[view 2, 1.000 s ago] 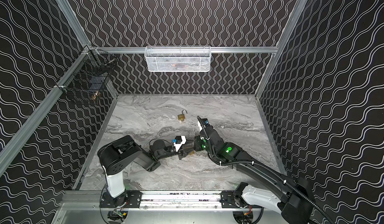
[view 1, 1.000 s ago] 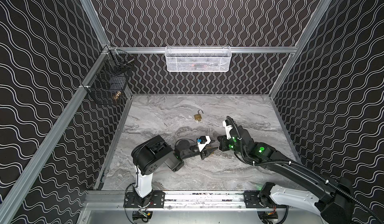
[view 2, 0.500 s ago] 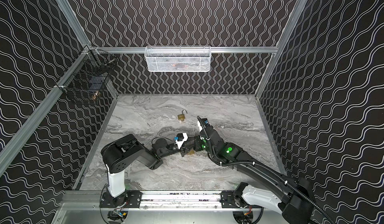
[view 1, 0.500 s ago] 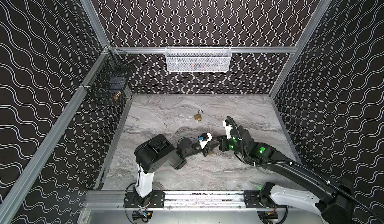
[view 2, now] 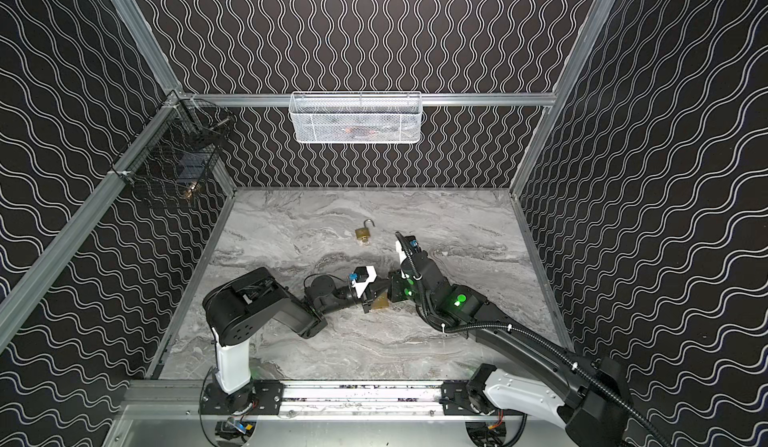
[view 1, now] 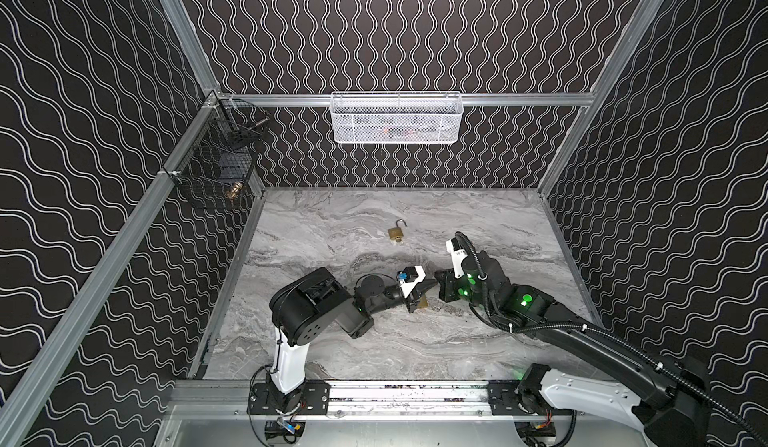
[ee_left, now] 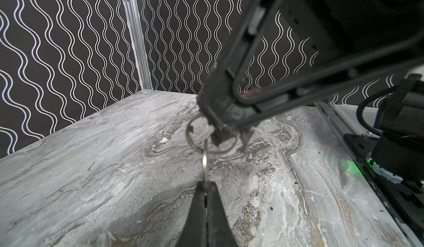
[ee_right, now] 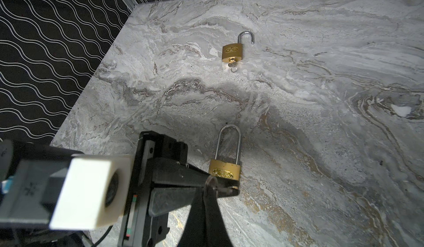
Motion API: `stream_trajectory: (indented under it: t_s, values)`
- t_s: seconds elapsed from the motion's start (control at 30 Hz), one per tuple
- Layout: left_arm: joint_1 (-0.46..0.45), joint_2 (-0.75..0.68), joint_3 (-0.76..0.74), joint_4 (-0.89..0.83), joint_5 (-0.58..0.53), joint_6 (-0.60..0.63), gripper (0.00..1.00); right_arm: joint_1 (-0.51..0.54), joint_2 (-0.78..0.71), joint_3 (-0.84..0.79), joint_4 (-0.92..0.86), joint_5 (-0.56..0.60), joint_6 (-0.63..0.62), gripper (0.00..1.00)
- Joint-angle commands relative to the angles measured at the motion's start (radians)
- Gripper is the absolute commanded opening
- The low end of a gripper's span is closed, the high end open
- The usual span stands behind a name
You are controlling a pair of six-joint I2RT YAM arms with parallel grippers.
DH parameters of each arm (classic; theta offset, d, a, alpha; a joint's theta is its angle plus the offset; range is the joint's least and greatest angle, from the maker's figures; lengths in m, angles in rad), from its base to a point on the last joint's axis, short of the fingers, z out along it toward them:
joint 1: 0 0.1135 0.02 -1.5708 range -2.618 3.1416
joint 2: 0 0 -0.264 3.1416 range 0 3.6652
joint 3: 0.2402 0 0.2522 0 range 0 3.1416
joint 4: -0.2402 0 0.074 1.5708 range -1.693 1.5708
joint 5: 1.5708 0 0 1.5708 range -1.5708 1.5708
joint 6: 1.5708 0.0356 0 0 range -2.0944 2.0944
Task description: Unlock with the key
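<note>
Left gripper point(ee_left: 205, 185): pressed shut on key point(ee_left: 205, 163).
Right gripper point(ee_right: 205, 195): shut, pinching ring point(ee_left: 187, 132).
Lock point(ee_right: 224, 171): closed, beside both tips, keyhole end nearest, shackle pointing away.

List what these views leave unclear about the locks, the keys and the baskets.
- Near padlock: its keyhole end is covered by the left gripper in the right wrist view; both top views show only a brass corner.
- Key ring: blurred in the left wrist view, so what the right gripper pinches is unclear.
- White basket: mesh hides its contents in both top views.
- Black basket: brass item inside too small to name.
</note>
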Motion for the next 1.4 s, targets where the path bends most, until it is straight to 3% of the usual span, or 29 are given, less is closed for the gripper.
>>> stream_trajectory:
  t_s: [0.0, 0.3, 0.37, 0.4, 0.6, 0.73, 0.9, 1.03, 1.17, 1.37]
  values:
    - [0.0, -0.005, 0.001, 0.036, 0.021, 0.021, 0.01, 0.002, -0.012, 0.001, 0.006, 0.012, 0.0, 0.0]
    - [0.001, -0.056, -0.027, 0.004, 0.025, 0.095, 0.0, 0.002, -0.031, -0.005, 0.005, 0.012, 0.0, 0.0]
    - [0.0, -0.086, -0.03, -0.062, 0.024, 0.159, 0.0, 0.003, -0.04, -0.002, 0.0, 0.014, -0.002, 0.03]
    - [0.001, -0.106, -0.03, -0.099, 0.02, 0.197, 0.0, 0.002, -0.047, 0.001, -0.005, 0.017, -0.002, 0.1]
    - [0.0, -0.266, 0.024, -0.511, -0.066, 0.423, 0.0, 0.002, -0.111, -0.001, -0.021, 0.036, -0.013, 0.26]
    - [0.0, -0.34, 0.053, -0.711, -0.145, 0.6, 0.0, 0.002, -0.216, -0.014, -0.063, 0.071, -0.022, 0.29]
    - [0.0, -0.434, 0.171, -1.088, -0.26, 0.814, 0.0, 0.002, -0.383, -0.041, -0.112, 0.138, -0.051, 0.31]
    - [-0.001, -0.522, 0.278, -1.357, -0.38, 1.038, 0.0, 0.0, -0.451, -0.056, -0.136, 0.154, -0.06, 0.35]
    - [-0.002, -0.609, 0.384, -1.558, -0.484, 1.401, 0.0, 0.0, -0.435, -0.048, -0.126, 0.111, -0.072, 0.4]
    - [0.0, -0.722, 0.348, -1.412, -0.553, 1.945, 0.0, 0.0, -0.378, -0.051, -0.011, 0.12, -0.111, 0.41]
